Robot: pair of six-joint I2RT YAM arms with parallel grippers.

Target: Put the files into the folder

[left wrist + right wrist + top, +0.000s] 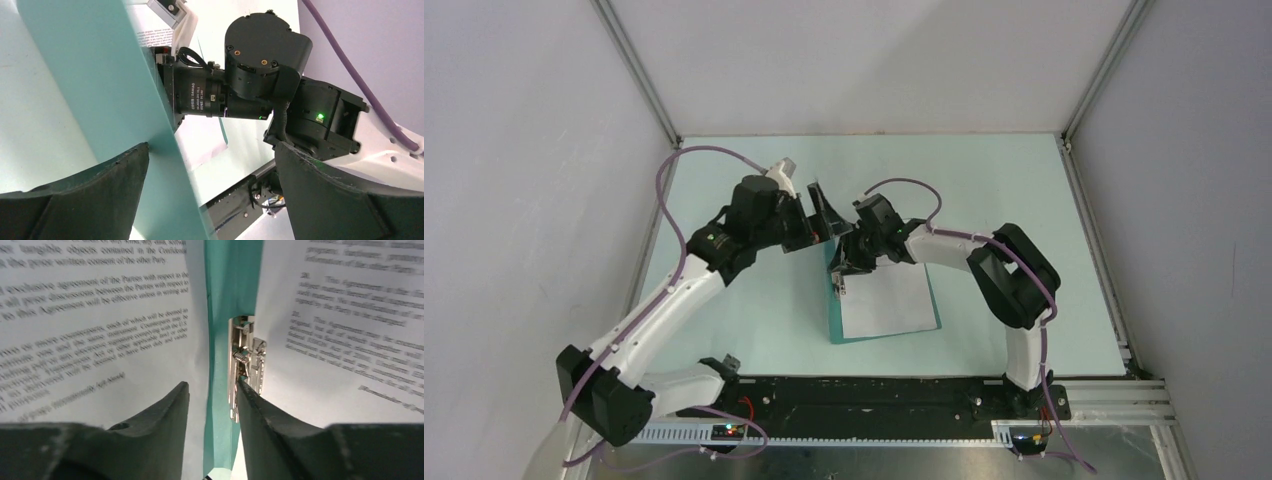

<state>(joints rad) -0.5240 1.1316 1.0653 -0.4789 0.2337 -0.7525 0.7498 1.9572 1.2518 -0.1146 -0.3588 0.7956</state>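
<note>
The pale green table (pixel 984 180) carries the folder (pixel 835 325), which lies near its middle, just ahead of the two arm bases. In the top view the folder's lower leaf lies flat with a white sheet (pixel 889 300) on it, and only a teal margin shows along the sheet's left, right and near edges.

The left arm (pixel 674 290) reaches in from the folder's left. The right arm (pixel 1014 280) bends round from its right. Both wrists meet over the folder's far end.

In the left wrist view the folder's cover (pixel 100 90) stands up from the table as a tall teal panel. A strip of printed sheet (pixel 152 36) shows past its top edge. The left hand (pixel 212 150) is spread wide around the cover, and one finger (pixel 100 185) touches the cover's edge while the other stands well apart from it.

The right wrist view looks down the folder's spine (pixel 227 280), with a printed sheet on one side (pixel 100 315) and another on the other side (pixel 340 330). The metal clip (pixel 245 365) sits on the spine between them. The right hand (pixel 212 385) has its fingers a narrow gap apart, straddling the spine. One finger (pixel 270 425) is at the clip's base, but I cannot tell whether it presses on the clip.
</note>
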